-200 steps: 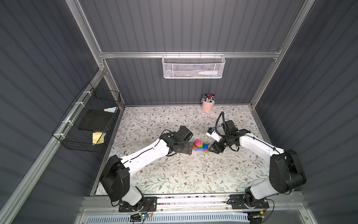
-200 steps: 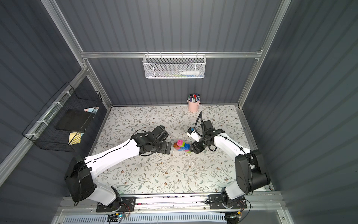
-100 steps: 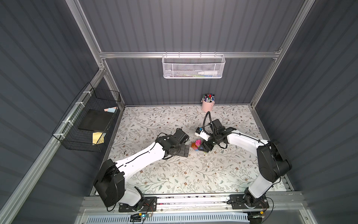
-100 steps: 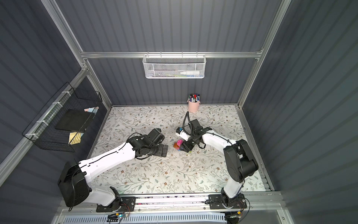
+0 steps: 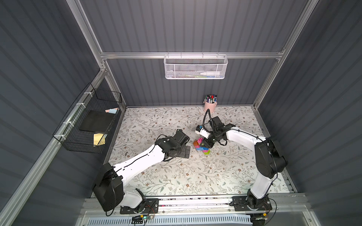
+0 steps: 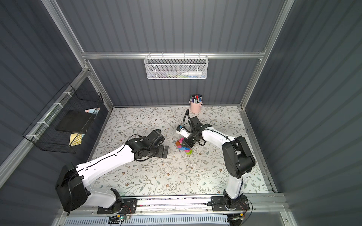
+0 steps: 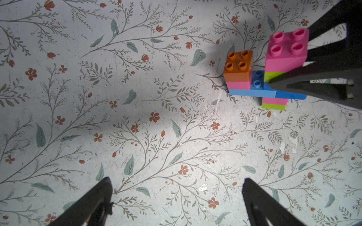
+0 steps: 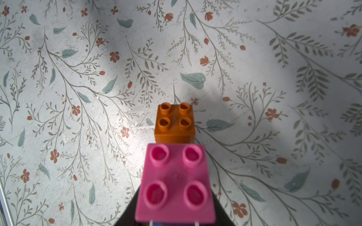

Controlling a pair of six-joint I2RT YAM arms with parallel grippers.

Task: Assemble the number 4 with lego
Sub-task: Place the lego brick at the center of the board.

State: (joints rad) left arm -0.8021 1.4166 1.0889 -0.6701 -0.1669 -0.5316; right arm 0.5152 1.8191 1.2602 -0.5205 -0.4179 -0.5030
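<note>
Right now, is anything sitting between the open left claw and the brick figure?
Nothing visible: only bare floral mat lies between the left gripper and the number 4. The right gripper clasps its pink-topped column from the other side.

The floral bench [image 5: 176,176] carries the number 4 [image 5: 201,149] upright near its middle, and a pen cup [image 5: 210,106] at its far edge.

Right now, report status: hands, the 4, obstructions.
Left hand open, off to the side. Right hand closed on the 4 at its pink-green column. 4 upright on table. Cup well clear behind.
</note>
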